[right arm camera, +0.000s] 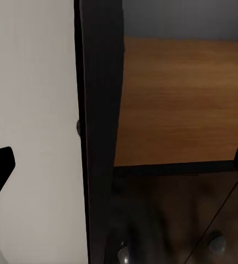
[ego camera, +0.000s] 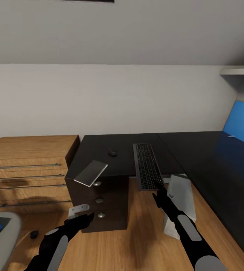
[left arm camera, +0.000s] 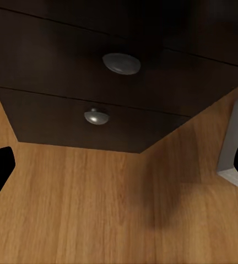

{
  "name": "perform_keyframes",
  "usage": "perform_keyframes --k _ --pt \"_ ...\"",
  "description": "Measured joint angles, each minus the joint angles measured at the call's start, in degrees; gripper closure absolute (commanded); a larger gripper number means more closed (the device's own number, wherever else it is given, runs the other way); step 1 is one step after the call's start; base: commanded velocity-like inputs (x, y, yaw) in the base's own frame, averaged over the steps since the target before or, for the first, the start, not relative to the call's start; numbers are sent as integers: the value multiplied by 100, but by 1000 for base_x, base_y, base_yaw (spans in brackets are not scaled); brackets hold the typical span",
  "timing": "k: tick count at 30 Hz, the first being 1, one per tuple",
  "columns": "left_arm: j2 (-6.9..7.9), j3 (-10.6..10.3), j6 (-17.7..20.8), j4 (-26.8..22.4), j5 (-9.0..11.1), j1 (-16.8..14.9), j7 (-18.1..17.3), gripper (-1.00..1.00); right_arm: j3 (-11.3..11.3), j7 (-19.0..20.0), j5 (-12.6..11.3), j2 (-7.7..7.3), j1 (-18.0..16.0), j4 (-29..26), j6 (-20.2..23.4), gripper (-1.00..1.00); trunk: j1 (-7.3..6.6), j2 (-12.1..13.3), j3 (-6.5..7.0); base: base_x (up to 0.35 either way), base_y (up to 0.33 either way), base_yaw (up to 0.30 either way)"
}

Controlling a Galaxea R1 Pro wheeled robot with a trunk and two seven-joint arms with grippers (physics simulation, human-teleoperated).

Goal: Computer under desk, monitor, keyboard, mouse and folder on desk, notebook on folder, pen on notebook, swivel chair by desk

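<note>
Keyboard (ego camera: 147, 166) lies on the dark bench (ego camera: 182, 150), its near end overhanging the edge; the mouse (ego camera: 112, 153) sits well apart to its left. A grey notebook, perhaps the folder (ego camera: 91, 173), tips off the corner above the drawers (ego camera: 99, 201). The right claw (ego camera: 161, 195) below the keyboard and the left claw (ego camera: 89, 216) both gape, empty.

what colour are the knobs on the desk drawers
Silvery grey metal, round, against the dark brown drawer fronts. The knobs show best in the left wrist view.
</note>
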Motion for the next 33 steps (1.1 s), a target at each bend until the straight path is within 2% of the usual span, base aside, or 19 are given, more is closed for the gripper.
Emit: perform_keyframes --k 7,8,14,26,33 --pt "0 1 1 1 0 0 -1 -100 5 -16 12 -5 0 0 6 -100 0 0 0 0 0 0" --pt "0 1 1 1 0 0 0 -100 7 -17 14 -7 0 -1 8 100 0 0 0 0 0 0" --pt "0 -4 1 2 2 0 0 -100 9 0 6 -1 -1 -15 19 100 0 0 0 0 0 0" --pt "0 -8 1 2 0 0 0 -100 8 17 9 0 0 -17 27 100 -263 480 215 0 0 0" --pt "-3 -8 -13 1 -8 0 0 -100 -11 38 21 14 30 -394 15 100 -417 761 341 0 0 0"
